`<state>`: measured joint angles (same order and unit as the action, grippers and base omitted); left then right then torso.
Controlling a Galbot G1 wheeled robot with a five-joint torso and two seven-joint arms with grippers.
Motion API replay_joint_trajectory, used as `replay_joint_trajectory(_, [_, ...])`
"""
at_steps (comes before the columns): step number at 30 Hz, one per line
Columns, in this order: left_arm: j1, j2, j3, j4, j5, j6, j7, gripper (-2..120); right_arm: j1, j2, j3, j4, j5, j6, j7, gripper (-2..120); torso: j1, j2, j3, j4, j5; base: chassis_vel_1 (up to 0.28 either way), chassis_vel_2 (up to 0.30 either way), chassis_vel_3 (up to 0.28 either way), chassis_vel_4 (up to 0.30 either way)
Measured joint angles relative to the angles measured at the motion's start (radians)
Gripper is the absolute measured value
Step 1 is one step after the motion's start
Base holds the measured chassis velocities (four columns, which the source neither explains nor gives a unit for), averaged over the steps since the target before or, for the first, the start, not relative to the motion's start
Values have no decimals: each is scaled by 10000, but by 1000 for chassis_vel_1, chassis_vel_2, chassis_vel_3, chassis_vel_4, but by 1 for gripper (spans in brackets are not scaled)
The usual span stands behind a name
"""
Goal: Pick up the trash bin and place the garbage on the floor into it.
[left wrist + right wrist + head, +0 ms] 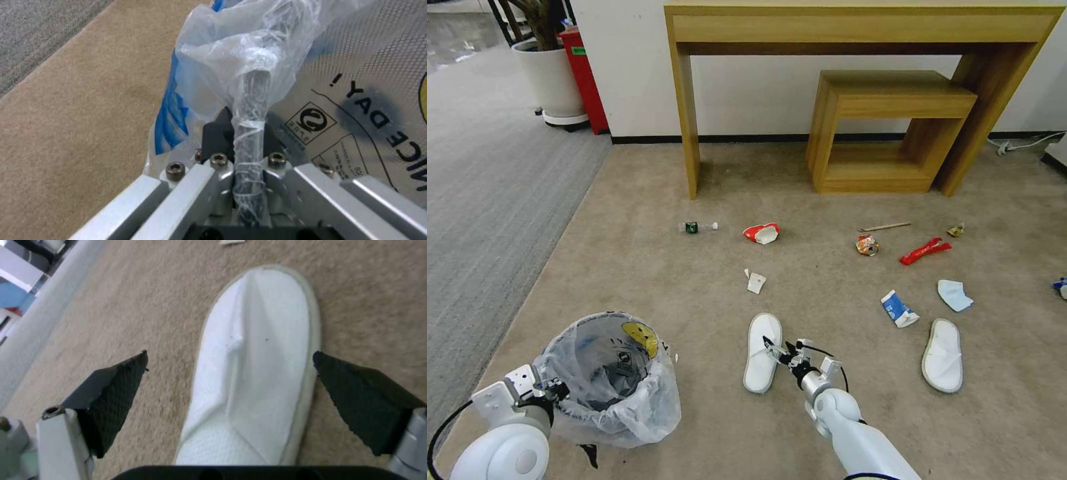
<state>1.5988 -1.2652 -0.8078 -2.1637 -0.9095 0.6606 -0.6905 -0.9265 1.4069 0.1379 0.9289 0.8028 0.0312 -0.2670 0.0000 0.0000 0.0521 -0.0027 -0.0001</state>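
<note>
White slipper (253, 366) lies flat between the right gripper's (229, 386) spread jaws.

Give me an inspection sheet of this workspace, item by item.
Surface: beige carpet, grey ribbed carpet to its left.
Job's things: trash bin, bag-lined, rim clamped by left gripper; two white slippers, near one and far one, plus paper cup, small bottle, red wrapper, carton on the floor.
Clutter: crushed can, blue mask, stick, paper scraps and other litter on the floor.
Grippers: right gripper, jaws open, straddling the near slipper.
Cables: white cord by the wall.
Surroundings: wooden desk, stool, potted plant.
</note>
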Motion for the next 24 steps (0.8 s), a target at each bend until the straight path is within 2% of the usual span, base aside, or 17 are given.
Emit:
replay_joint_trajectory(13, [-137, -76, 90, 169, 40, -48, -11, 1, 583, -93, -815, -406, 217, -337, 323, 95, 0, 0, 0, 0, 1, 0, 0, 0, 0])
replay_joint_trajectory(24, [-130, -57, 109, 174, 91, -120, 1, 1, 1056, 64, -1379, -793, 114, -317, 838, 84, 0, 2, 1, 0, 1, 0, 0, 0, 0])
